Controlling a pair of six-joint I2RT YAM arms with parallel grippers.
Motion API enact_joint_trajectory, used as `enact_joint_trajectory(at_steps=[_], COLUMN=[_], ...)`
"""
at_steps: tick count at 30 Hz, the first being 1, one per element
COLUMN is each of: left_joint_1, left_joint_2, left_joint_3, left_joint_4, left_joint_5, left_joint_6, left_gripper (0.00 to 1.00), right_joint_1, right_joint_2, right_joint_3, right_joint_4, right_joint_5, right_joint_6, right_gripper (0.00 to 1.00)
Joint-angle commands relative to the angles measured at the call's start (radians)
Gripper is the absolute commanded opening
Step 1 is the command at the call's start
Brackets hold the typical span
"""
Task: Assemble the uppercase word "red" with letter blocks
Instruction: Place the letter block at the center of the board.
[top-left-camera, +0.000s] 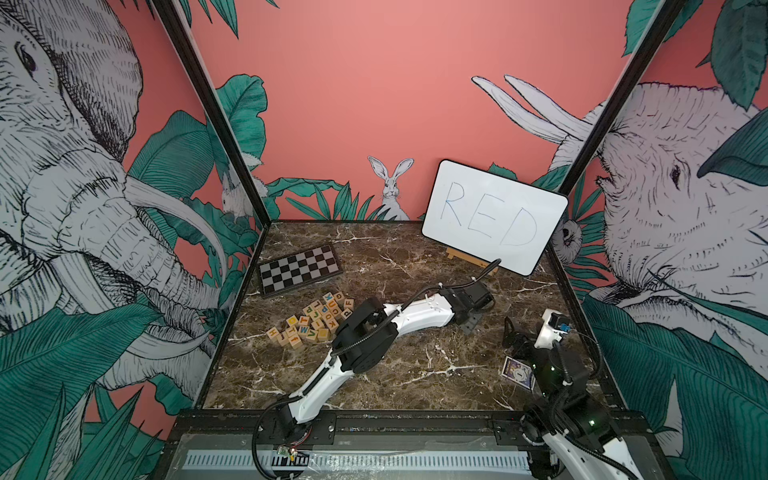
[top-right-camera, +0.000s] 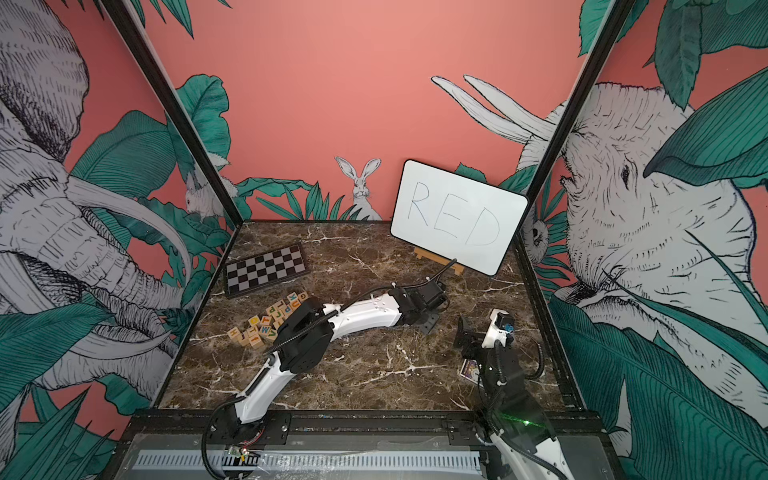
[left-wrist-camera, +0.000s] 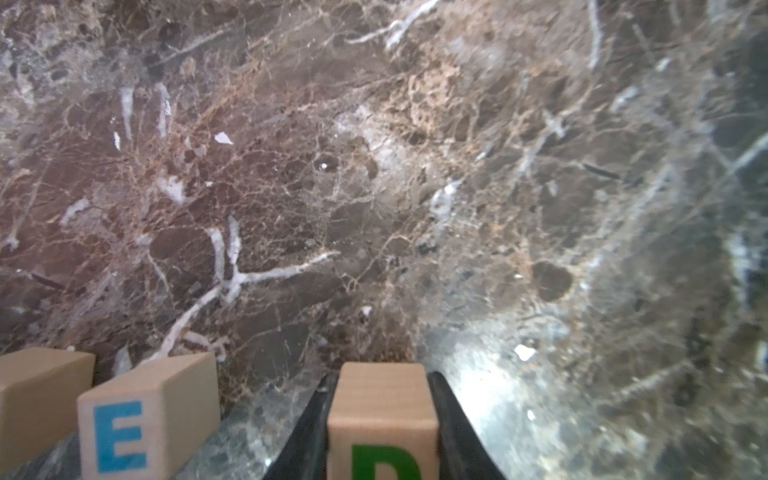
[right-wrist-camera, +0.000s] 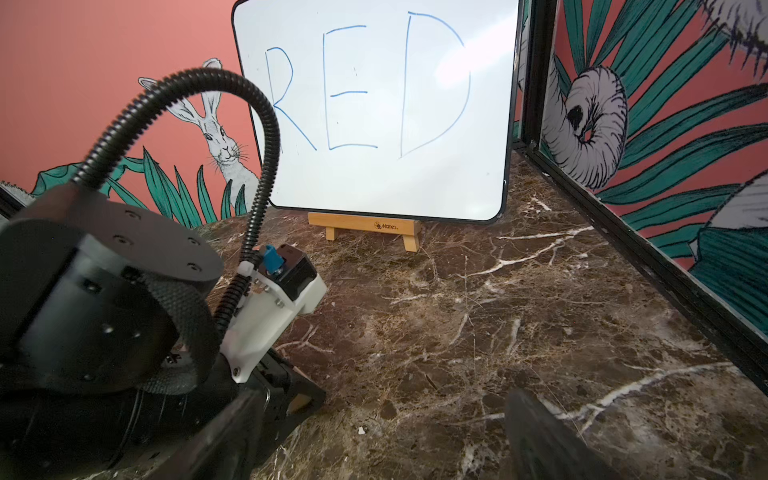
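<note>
- Both top views are bright and evenly lit; the walls (top-left-camera: 685, 249) either side of the white board (top-left-camera: 494, 216) bow and lean outward with wide-angle distortion.
- In front of the white board, the left arm (top-left-camera: 415, 318) casts a soft shadow on the tabletop (top-left-camera: 415, 374).
- Left wrist view: a white glare patch on the tabletop, edges smeared with blur; the D block (left-wrist-camera: 382, 415) reads fairly sharp.
- Right wrist view: faint sheen on the white board; the right claw (right-wrist-camera: 386, 399) is a dark, unfocused blur.
</note>
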Motion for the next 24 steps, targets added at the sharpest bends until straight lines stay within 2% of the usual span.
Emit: enact_joint_trajectory(at_steps=[1,16,20,24], left_joint_1=[0.009,0.016,0.015,0.015], left_joint_2=[-0.003,0.018,-0.018,-0.142], left_joint_3=[0.031,0.059,0.047,-0.028], left_joint_4=[-0.033,-0.059,-0.061,-0.026], left_joint_5=[-0.012,-0.008,0.004,0.032], left_joint_6=[0.018,0.030,0.030,0.034], left_gripper=[0.35,0.42,0.47,0.53], right_joint_1=[0.005,0.004,0.005,0.004], right_joint_2=[0.002,0.003,0.006,0.007], right_joint_3=[-0.010,-0.013,-0.014,-0.016], right_joint_4=[0.015,0.020,0.026,0.029], right_joint_5=[0.009,0.006,0.000,-0.003], right_joint_6=[0.016,0.014,0.014,0.013], right_gripper=[0.90,0.91,0.91,0.91])
